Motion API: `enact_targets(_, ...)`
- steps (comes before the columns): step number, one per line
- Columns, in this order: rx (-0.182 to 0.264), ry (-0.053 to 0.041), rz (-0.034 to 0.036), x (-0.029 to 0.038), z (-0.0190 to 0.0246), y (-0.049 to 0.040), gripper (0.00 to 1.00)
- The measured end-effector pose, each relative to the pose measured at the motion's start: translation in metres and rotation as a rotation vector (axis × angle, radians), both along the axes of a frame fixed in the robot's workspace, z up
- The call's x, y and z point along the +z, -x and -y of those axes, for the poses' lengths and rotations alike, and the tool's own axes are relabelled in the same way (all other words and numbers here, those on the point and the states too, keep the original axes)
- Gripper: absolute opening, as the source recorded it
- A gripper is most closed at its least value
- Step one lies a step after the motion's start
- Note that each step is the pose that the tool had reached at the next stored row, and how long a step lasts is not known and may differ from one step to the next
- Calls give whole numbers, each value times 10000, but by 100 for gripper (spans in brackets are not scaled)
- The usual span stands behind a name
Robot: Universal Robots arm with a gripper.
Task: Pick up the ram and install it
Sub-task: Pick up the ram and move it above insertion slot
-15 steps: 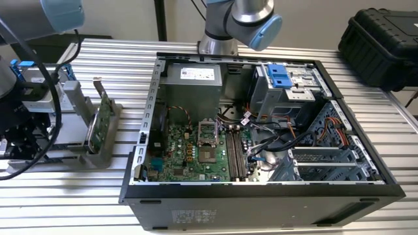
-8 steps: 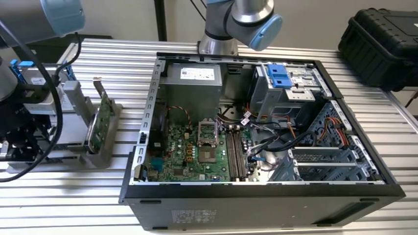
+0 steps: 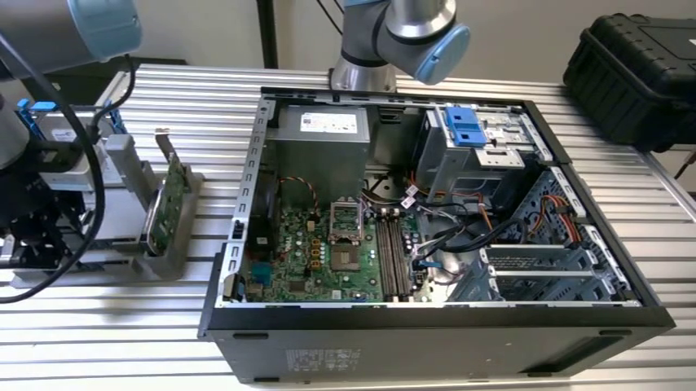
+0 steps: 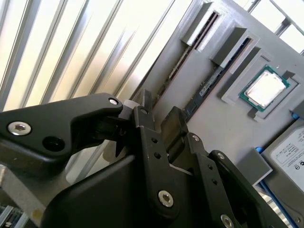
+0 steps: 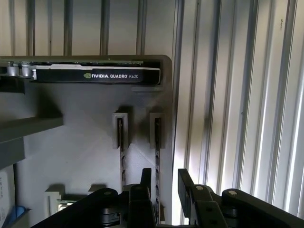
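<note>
- Grey moulded holder [image 5: 85, 142] sits on your slatted metal table [image 3: 196, 90], to the exterior view's left of the open computer case [image 3: 435, 330].
- Your ram [image 5: 157, 152] stands on edge in the holder's outermost slot, just beside the holder's rim. In the second wrist view the ram [image 4: 173, 72] shows as a thin dark strip running toward the fingertips.
- You have a second stick [image 5: 122, 154] in the neighbouring slot, parallel to the ram and just beside it.
- Your claw [image 5: 165, 179] hangs over the near end of those slots with its jaws parted to a moderate gap and nothing clamped between them.
- In the first wrist view the ram's line runs into that gap, closer to one finger [image 5: 146, 178] than to the other. You cannot tell from either wrist view whether a fingertip touches it.
- You can see a green card [image 3: 169, 204] standing upright along the holder's far end, well apart from the claw.
- In the second wrist view a processor [image 4: 263, 90] lies flat in its own recess beyond the two slots, and a silver hard drive [image 4: 289, 152] rests next to it.
- Inside the case the motherboard [image 3: 315, 252] lies flat, well apart from the ram.
</note>
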State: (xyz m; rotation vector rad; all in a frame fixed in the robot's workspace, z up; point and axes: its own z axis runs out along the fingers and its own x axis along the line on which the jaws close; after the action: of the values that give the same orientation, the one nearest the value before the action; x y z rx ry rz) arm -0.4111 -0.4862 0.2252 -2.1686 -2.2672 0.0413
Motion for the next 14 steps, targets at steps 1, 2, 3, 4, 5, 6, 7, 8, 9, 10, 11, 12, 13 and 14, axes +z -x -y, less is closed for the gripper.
enact_targets(1, 7, 0, 0, -6, 0, 0, 100)
enact_targets(2, 13, 0, -1, -10, 0, 0, 100)
enact_targets(3, 19, 1, -2, -16, 0, 0, 100)
enact_targets(4, 26, 2, -2, -23, -2, 5, 100)
enact_targets(5, 35, 1, -2, -29, -8, 12, 100)
enact_targets(6, 46, 2, -2, -37, -11, 18, 100)
enact_targets(7, 57, 1, -1, -46, -13, 20, 100)
enact_targets(8, 73, 1, 0, -57, -15, 22, 100)
enact_targets(9, 94, 1, 0, -68, -19, 25, 100)
enact_targets(10, 127, 1, 0, -77, -22, 25, 100)
enact_targets(11, 159, 1, 0, -85, -23, 25, 100)
enact_targets(12, 185, 2, -1, -92, -23, 25, 100)
enact_targets(13, 207, 2, -1, -101, -23, 25, 100)
enact_targets(14, 224, 1, 0, -109, -23, 25, 100)
